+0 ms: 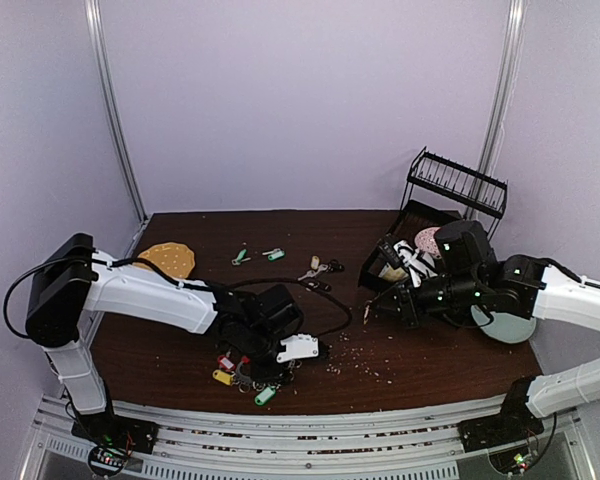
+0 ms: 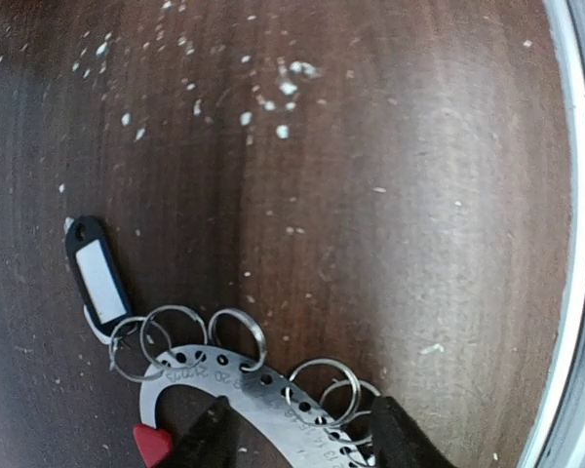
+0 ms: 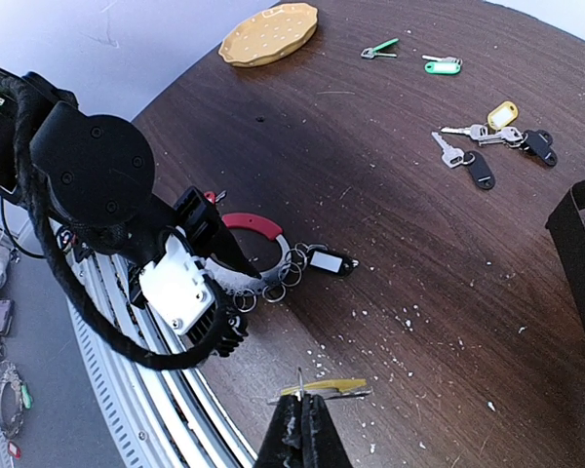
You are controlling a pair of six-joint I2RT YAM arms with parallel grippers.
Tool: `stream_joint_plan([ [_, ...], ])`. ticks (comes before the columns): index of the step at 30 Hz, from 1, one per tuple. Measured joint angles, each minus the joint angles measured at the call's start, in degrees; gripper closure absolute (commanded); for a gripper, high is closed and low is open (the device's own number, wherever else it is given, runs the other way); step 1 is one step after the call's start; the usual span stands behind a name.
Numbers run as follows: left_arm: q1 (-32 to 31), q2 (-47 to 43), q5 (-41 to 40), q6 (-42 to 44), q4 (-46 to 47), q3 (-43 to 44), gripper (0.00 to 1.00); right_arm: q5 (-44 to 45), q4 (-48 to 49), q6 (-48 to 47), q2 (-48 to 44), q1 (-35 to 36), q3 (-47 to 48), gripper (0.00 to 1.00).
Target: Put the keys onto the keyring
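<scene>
The keyring (image 2: 236, 382) is a silver perforated arc with several split rings, a red arc section (image 3: 251, 224) and a black tag (image 2: 98, 280). It lies near the table's front edge, with yellow, green and red tagged keys (image 1: 242, 378) bunched at it. My left gripper (image 1: 280, 350) is down on the keyring, its fingers (image 2: 207, 439) open on either side of the silver arc. My right gripper (image 3: 302, 409) is shut on a silver key with a yellow tag (image 3: 339, 385), held above the table to the right of the keyring. Loose keys (image 3: 460, 148) and green-tagged keys (image 3: 443, 66) lie further back.
A yellow round disc (image 1: 167, 258) lies at the back left. A black wire rack (image 1: 458, 185) and a black tray (image 1: 380, 262) with items stand at the back right, beside a grey plate (image 1: 505, 325). Black-headed keys (image 3: 480, 172) lie mid-table. White crumbs (image 2: 273, 93) are scattered about.
</scene>
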Motion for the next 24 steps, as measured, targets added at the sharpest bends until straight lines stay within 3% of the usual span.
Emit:
stream_joint_plan([
  [4, 0.0, 0.0, -3.17, 0.37, 2.34, -1.68, 0.7, 0.04, -0.02, 0.04, 0.13, 0.0, -0.02, 1.0],
  [10, 0.0, -0.94, -4.2, 0.28, 5.03, -3.15, 0.64, 0.07, 0.22, 0.48, 0.13, 0.0, -0.11, 1.0],
  [18, 0.59, -3.34, 0.59, 0.44, 9.4, -0.94, 0.56, 0.96, 1.42, 0.94, -0.68, 0.0, -1.97, 1.0],
  [21, 0.66, 0.59, 0.83, 1.99, 8.09, 2.32, 0.56, 1.73, 1.51, 1.36, -0.76, 0.0, -2.27, 1.0],
  [24, 0.7, 4.13, 0.92, 3.26, 5.73, 3.65, 0.62, 2.19, 1.49, 1.6, -0.85, 0.0, -2.27, 1.0],
])
